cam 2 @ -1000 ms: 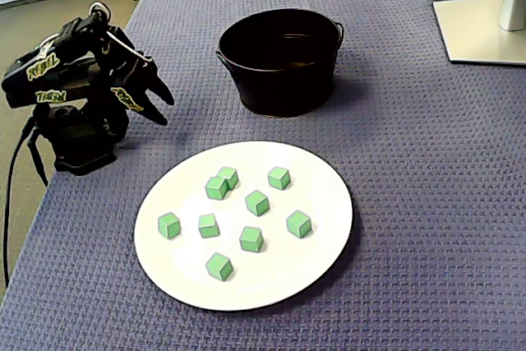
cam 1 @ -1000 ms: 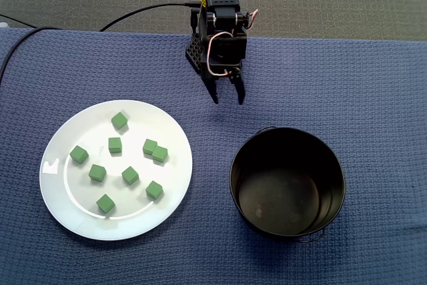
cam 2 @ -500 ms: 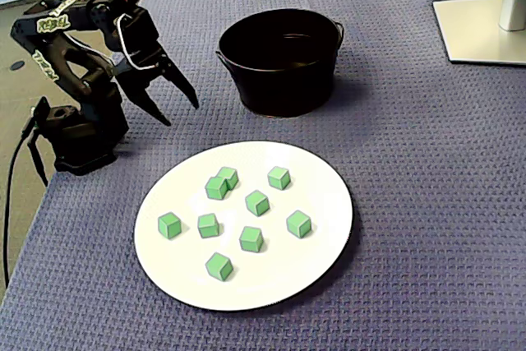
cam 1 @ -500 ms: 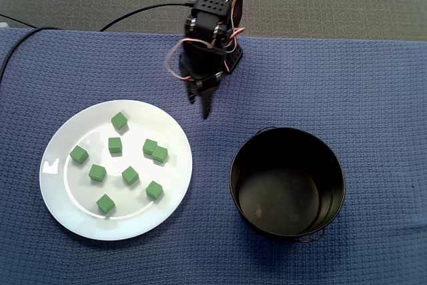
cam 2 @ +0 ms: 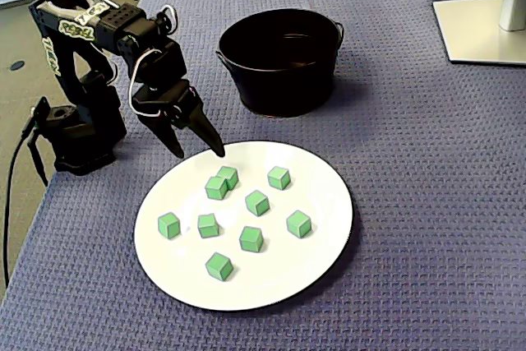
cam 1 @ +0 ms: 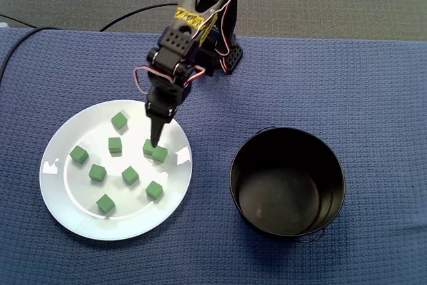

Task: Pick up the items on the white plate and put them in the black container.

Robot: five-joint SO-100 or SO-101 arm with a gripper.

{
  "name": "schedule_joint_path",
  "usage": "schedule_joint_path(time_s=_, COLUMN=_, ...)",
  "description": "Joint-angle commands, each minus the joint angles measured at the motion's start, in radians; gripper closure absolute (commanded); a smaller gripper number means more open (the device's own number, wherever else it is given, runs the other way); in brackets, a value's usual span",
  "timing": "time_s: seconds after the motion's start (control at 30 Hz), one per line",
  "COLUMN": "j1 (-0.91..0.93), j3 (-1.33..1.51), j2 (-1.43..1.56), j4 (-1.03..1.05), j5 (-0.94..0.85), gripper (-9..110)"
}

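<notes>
Several green cubes lie on the white plate point(cam 1: 63, 198) point(cam 2: 320, 203). Two of them, a touching pair point(cam 1: 155, 150) point(cam 2: 222, 182), sit near the plate's middle right in the view from above. My gripper point(cam 1: 156, 138) point(cam 2: 200, 154) hangs open over the plate's edge, its fingertips just above and beside that pair, holding nothing. From above the two fingers overlap; the side fixed view shows them spread apart. The black container point(cam 1: 280, 198) point(cam 2: 279, 88) stands empty beside the plate.
The arm's base point(cam 2: 78, 137) sits at the table's edge beside the plate. A black cable point(cam 1: 133, 15) runs off the cloth behind it. A monitor foot point(cam 2: 481, 26) stands at the far corner. Blue woven cloth covers the table.
The arm has swung from the bare cloth between plate and container out over the plate toward the paired cubes. The jaws stay open; no cube has moved.
</notes>
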Motion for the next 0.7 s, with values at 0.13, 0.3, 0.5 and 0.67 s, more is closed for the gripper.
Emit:
schedule_joint_path(time_s=0.13, j1=-0.058, j3=-0.209, j2=-0.190, j4=-0.015, j5=0.060, gripper=72)
schedule_joint_path(time_s=0.3, j1=-0.087, j3=-0.282, j2=-0.287, j4=-0.028, j5=0.044, gripper=74)
schedule_joint_path(time_s=0.5, j1=-0.107, j3=-0.301, j2=-0.353, j4=-0.031, j5=0.063, gripper=81)
schedule_joint_path(time_s=0.67, j1=-0.103, j3=-0.284, j2=-0.368, j4=-0.064, j5=0.063, gripper=83)
